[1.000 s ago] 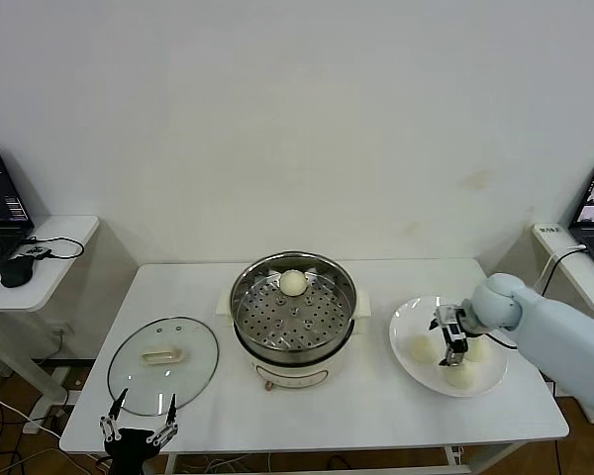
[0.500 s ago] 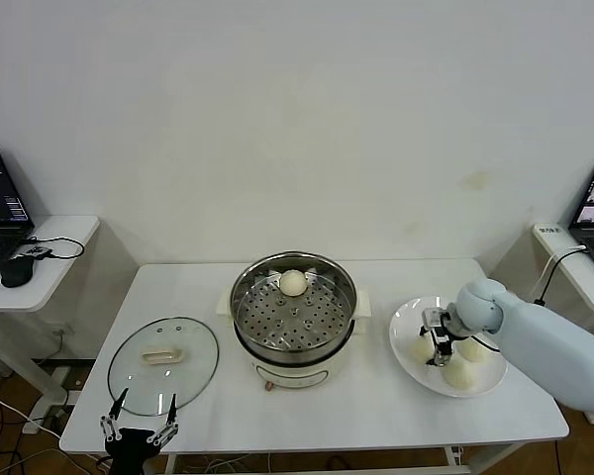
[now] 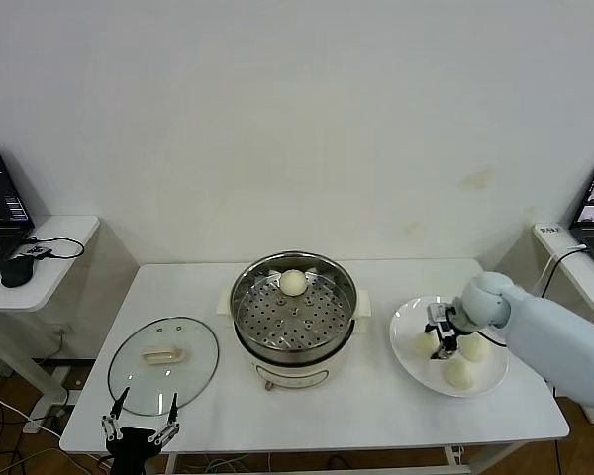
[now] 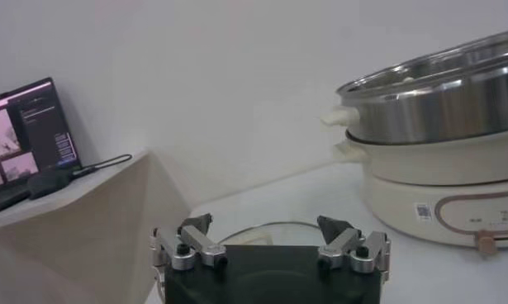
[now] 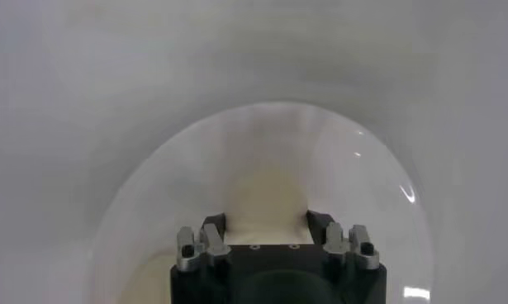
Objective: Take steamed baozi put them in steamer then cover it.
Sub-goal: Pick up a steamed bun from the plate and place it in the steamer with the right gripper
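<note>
My right hand is over the white plate at 3 o'clock of the steamer, pinching a steamed baozi. Another baozi sits at the tray's 12 o'clock. My left hand waits spread at the tabletop's near edge.

I can't read any text here: the steamer base carries a small code sticker and the laptop screen shows windows, but no letters or numbers resolve on either
</note>
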You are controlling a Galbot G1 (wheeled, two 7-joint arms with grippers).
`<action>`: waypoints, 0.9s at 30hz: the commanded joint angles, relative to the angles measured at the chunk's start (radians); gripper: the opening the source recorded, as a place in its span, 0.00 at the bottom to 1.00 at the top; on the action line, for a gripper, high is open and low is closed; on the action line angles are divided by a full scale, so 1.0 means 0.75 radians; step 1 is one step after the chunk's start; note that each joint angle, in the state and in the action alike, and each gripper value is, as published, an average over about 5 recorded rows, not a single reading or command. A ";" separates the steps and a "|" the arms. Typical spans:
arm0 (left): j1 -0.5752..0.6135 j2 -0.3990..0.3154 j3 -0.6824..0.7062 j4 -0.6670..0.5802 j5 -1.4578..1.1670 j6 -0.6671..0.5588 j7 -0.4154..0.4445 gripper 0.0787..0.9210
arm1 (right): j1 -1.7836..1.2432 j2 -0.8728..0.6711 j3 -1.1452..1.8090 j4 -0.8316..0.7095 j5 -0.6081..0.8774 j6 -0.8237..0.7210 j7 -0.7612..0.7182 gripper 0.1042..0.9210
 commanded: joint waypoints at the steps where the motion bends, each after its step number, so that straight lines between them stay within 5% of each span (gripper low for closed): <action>1: 0.001 0.001 0.001 0.001 0.000 -0.001 -0.001 0.88 | 0.266 -0.086 -0.118 0.109 0.160 -0.039 -0.022 0.64; 13: -0.011 0.010 0.003 0.006 -0.006 -0.005 -0.002 0.88 | 1.014 0.232 -0.590 0.194 0.625 -0.225 0.061 0.65; 27: -0.027 0.001 -0.034 0.011 -0.021 -0.003 -0.001 0.88 | 0.741 0.829 -0.569 -0.099 0.824 -0.401 0.237 0.65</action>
